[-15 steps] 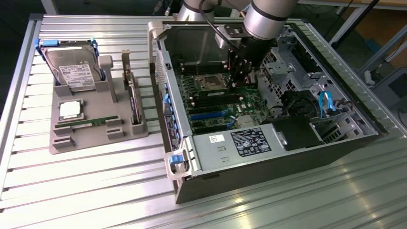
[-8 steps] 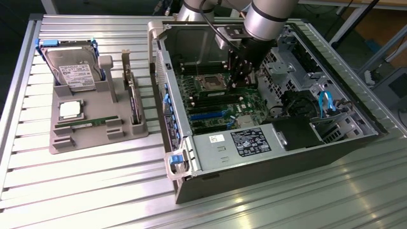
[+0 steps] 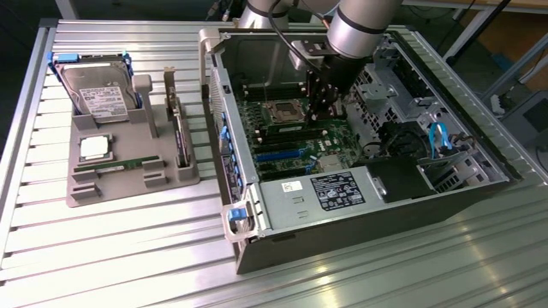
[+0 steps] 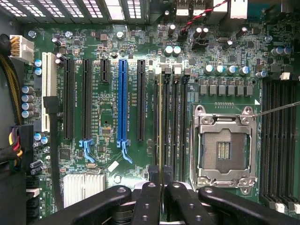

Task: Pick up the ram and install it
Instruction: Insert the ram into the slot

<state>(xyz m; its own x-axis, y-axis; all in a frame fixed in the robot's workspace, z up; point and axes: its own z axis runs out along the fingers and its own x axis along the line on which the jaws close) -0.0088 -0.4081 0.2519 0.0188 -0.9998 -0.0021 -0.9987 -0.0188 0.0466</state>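
We see the claw (image 4: 161, 187) pinching the ram (image 4: 161, 122) between its 2 fingers (image 4: 149, 201). The ram stands on its thin edge at the long black slots (image 4: 174, 122), beside the square socket (image 4: 226, 145), inside the computer case (image 3: 342, 239).

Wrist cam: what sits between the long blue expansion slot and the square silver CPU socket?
In the wrist view: one black expansion slot, then the black memory slots, with the thin green ram standing edge-on along one.

A robotics lab or workshop: a slatted metal counter (image 3: 128, 256) carries an opened computer case (image 3: 342, 240) and parts holder (image 3: 128, 186).
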